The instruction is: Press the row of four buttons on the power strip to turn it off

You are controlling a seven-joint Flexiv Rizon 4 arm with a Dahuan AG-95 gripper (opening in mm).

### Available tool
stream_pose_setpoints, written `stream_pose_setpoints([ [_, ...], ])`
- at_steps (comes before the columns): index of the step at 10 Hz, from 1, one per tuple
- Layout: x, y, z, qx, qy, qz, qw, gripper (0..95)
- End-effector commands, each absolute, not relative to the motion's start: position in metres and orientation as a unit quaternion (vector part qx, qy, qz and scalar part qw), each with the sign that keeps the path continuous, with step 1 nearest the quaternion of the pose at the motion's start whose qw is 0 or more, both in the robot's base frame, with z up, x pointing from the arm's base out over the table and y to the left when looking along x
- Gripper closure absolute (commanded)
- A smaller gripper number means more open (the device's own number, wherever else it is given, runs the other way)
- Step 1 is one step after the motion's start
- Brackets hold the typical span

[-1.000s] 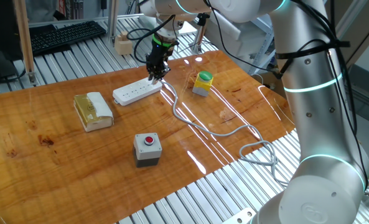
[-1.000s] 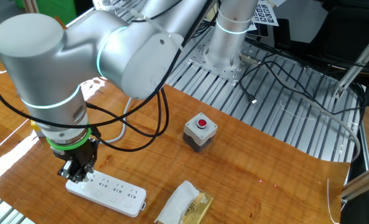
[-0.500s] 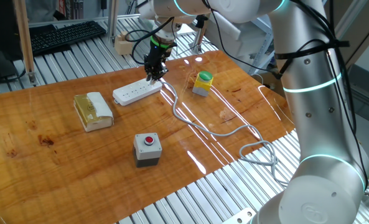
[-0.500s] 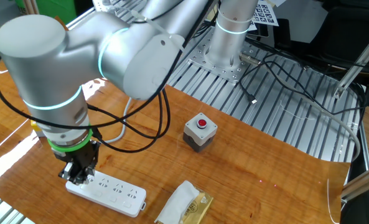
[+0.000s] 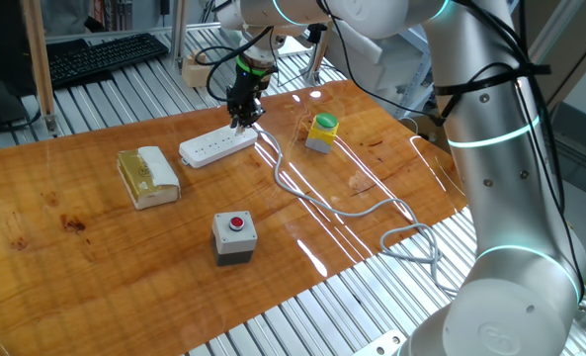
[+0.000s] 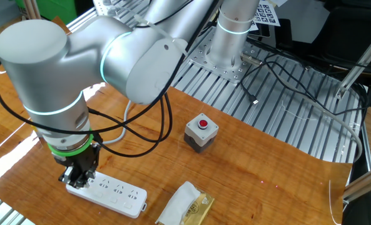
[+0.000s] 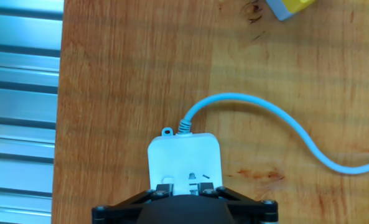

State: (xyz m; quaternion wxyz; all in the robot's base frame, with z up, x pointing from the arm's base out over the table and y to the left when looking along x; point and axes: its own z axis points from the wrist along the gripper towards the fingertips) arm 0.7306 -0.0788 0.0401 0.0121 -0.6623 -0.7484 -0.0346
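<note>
We hover our fingers [image 5: 244, 123], whose gap we cannot tell, over the cable end of the strip [image 5: 218, 147] near the counter's far edge, next lowering squarely onto the strip.

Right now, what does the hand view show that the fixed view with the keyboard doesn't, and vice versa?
Only the hand view: the small hanging tab at the cable end of the long white plastic power strip.

Only the fixed view: the round red button on a grey box, the tan block with white wrap, the strip's full length.

Both: the strip, its white cable, the wooden table.
</note>
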Motion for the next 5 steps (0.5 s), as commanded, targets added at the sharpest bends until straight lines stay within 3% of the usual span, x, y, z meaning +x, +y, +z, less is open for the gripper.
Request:
stream_pose_setpoints([
  [1,0.7305,-0.0791,0.0402,-0.664,-0.747,-0.032,0.012,38.0],
  [5,0.7302,-0.0793,0.0398,-0.667,-0.744,-0.025,0.020,38.0],
])
